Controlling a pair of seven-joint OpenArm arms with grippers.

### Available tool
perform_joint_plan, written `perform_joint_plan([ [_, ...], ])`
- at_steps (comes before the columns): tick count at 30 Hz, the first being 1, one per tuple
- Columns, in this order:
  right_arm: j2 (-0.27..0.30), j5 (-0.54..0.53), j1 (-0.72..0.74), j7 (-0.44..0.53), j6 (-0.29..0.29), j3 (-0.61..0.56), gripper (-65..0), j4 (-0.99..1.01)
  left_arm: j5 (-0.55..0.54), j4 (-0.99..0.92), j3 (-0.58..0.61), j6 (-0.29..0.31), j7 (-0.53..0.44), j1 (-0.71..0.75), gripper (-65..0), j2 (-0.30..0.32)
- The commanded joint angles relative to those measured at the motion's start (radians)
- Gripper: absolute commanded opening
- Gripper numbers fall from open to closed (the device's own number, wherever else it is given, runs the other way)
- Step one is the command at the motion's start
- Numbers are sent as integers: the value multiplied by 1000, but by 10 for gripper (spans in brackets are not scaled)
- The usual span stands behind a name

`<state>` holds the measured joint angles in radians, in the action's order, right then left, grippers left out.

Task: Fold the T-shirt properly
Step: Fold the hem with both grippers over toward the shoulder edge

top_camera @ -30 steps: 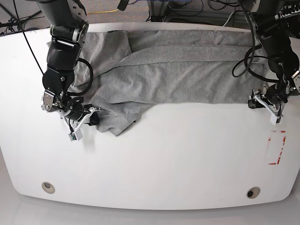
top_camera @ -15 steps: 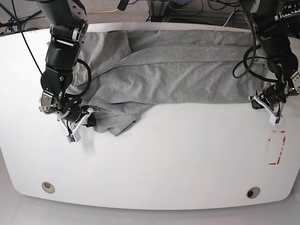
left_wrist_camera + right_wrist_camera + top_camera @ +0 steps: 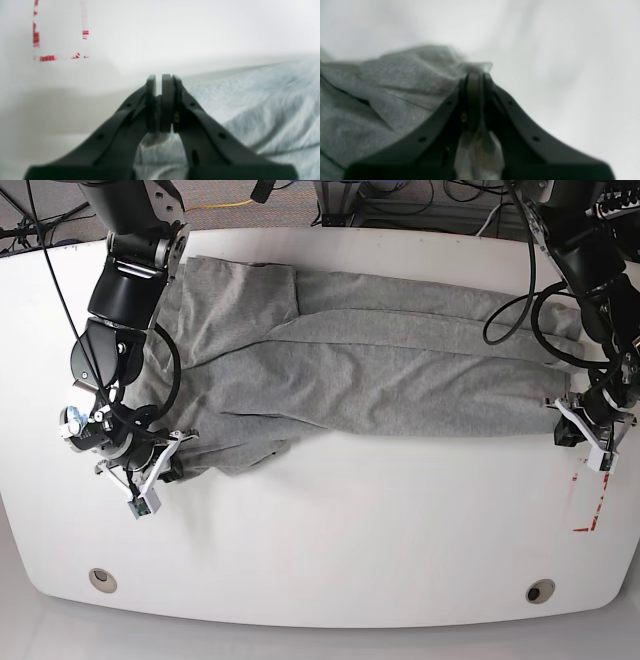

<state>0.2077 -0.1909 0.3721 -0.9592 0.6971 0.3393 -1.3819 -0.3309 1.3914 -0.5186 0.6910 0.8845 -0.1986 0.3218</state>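
Left claw: my left gripper (image 3: 158, 81) has its jaws drawn together on a thin pinch of the T-shirt (image 3: 262, 107); pale grey cloth bunches just beneath the pads in the left wrist view. In the base view it (image 3: 590, 442) sits at the shirt's right-hand end.
Right claw: my right gripper (image 3: 474, 76) is clamped on a puckered fold of the shirt (image 3: 382, 100), a tuft of cloth showing past the tips. In the base view it (image 3: 160, 472) sits at the shirt's near left corner.
Table front: the white table (image 3: 350, 530) lies bare between its near edge and the shirt, with two round fittings set into it near that edge, one (image 3: 101, 579) left and one (image 3: 541, 590) right.
Red marking: a broken red rectangle (image 3: 590, 495) on the table lies just nearer than the shirt's right end, close beside my left gripper; in the left wrist view it (image 3: 60, 56) shows up and left of the tips.
T-shirt: the T-shirt (image 3: 370, 360) has its near edge held up off the table between my two grippers, the rest trailing behind on the table, plain heather grey up. Long creases run along its length, and a flap is folded over at its far left.
Far edge: cables and dark equipment lie beyond the shirt, past the table; detail cannot be made out.
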Motion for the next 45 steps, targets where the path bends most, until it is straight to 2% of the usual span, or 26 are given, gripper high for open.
perform_joint_plan([
  [1,12,-17,23,-30,1,4,-650,-89,-12,64,-4,7,-20,-2,-647,13],
  [7,5,-19,-49,-157,1,37,-650,-296,-12,188,-8,7,-20,86,-647,-6],
  [11,5,-23,-107,-189,1,48,-650,-394,-12,220,-10,7,-20,135,-647,-6],
  [14,6,-60,-158,-200,1,51,-650,-442,-14,222,-25,7,-20,159,-647,-6],
  [20,8,-155,-261,-269,1,156,-650,-521,-12,216,-97,7,-20,186,-646,-6],
  [26,14,-267,-417,-286,1,237,-650,-572,-12,223,-104,7,23,213,-646,-6],
  [33,9,-328,-552,-286,1,243,-650,-577,-12,225,-122,7,28,276,-646,-8],
  [36,5,-325,-580,-286,1,243,-620,-577,-12,225,-124,7,28,299,-646,-5],
  [40,5,-325,-600,-284,1,243,-539,-574,-9,223,-124,7,28,350,-619,0],
  [43,5,-324,-600,-284,1,243,-449,-574,-7,223,-120,7,28,364,-512,0],
  [45,5,-325,-600,-284,1,243,-365,-574,-7,223,-116,7,29,367,-399,0],
])
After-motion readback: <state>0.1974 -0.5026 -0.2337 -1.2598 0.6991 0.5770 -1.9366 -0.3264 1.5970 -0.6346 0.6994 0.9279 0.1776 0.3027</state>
